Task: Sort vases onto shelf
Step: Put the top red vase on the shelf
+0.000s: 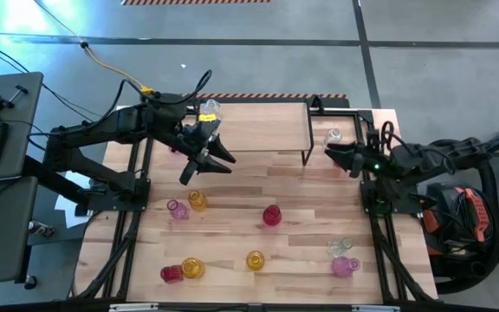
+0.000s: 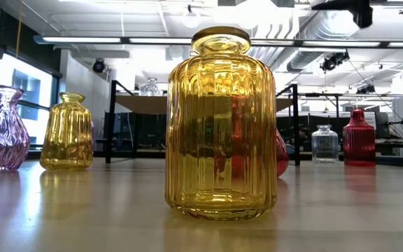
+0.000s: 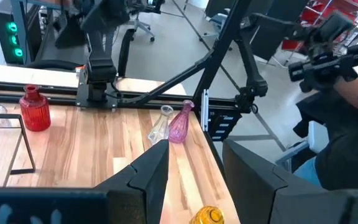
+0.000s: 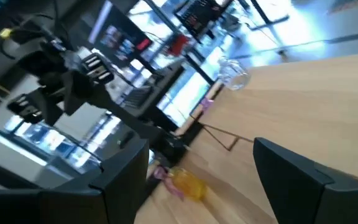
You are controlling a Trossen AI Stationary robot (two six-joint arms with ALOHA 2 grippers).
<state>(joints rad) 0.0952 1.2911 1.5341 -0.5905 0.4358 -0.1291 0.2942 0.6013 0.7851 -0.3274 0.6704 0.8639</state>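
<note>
Left end effector point(image 1: 222, 159) released, empty, beside shelf point(image 1: 262, 117); clear vase point(image 1: 210, 109) just behind. Right end effector point(image 1: 334, 153) released.

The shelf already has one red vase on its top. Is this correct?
Not quite. The shelf does have one vase on its top, but it is a clear vase, not a red one. The low view shows it.
</note>
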